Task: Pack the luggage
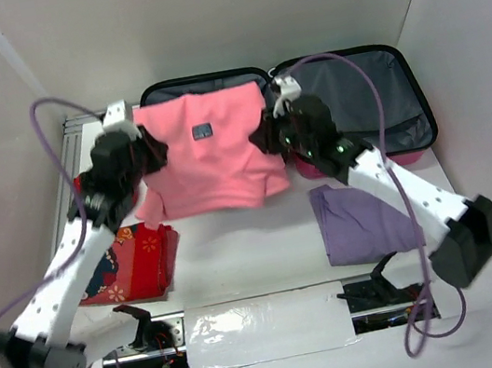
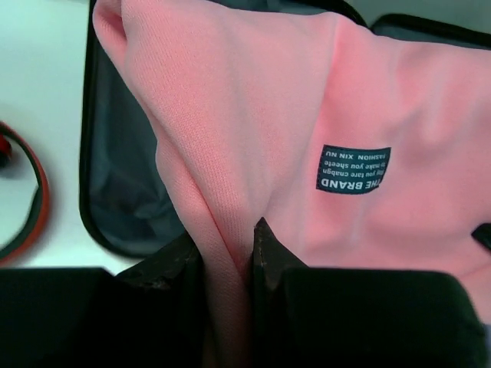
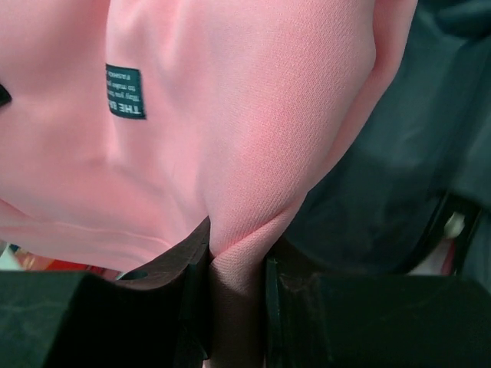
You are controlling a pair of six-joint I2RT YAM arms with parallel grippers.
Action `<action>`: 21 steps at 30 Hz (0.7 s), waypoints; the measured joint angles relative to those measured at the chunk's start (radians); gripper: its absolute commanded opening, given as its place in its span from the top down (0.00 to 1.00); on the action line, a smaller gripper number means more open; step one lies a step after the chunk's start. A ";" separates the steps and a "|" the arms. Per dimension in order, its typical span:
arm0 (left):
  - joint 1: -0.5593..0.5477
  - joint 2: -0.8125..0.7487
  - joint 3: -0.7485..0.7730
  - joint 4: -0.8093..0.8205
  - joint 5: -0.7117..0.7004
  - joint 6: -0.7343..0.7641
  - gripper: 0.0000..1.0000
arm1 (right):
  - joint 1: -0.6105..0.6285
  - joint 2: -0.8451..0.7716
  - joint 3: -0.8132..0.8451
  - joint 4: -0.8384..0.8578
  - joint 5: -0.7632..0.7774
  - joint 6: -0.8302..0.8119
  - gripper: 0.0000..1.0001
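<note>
We see bright, even light, soft shadows on the tabletop (image 1: 237, 242), and dark, blurred foregrounds in both wrist views.

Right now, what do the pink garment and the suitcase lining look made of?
Pink garment: soft knit fabric, matte, probably cotton or a blend; a fine knit texture shows and it folds limply. Its dark label looks like woven or printed cloth. Suitcase lining: thin grey woven fabric, likely synthetic, with a slight sheen and loose wrinkles.

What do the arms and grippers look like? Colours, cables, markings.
Left arm and right arm: white links, black joints and bases, each trailing a purple cable. Left gripper and right gripper: black, matte fingers. Green LEDs on the right arm. No markings legible.
</note>
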State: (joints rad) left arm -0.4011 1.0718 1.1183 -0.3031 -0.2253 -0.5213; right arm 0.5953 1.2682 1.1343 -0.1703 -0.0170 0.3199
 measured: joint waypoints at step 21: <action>0.322 0.784 0.376 0.178 0.423 0.047 1.00 | -0.311 0.799 0.510 0.035 -0.361 -0.072 1.00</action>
State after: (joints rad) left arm -0.0788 1.8557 1.4944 -0.1253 0.1982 -0.4740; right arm 0.2840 2.0670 1.6444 -0.1352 -0.3782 0.2481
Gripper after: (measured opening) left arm 0.314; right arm 0.301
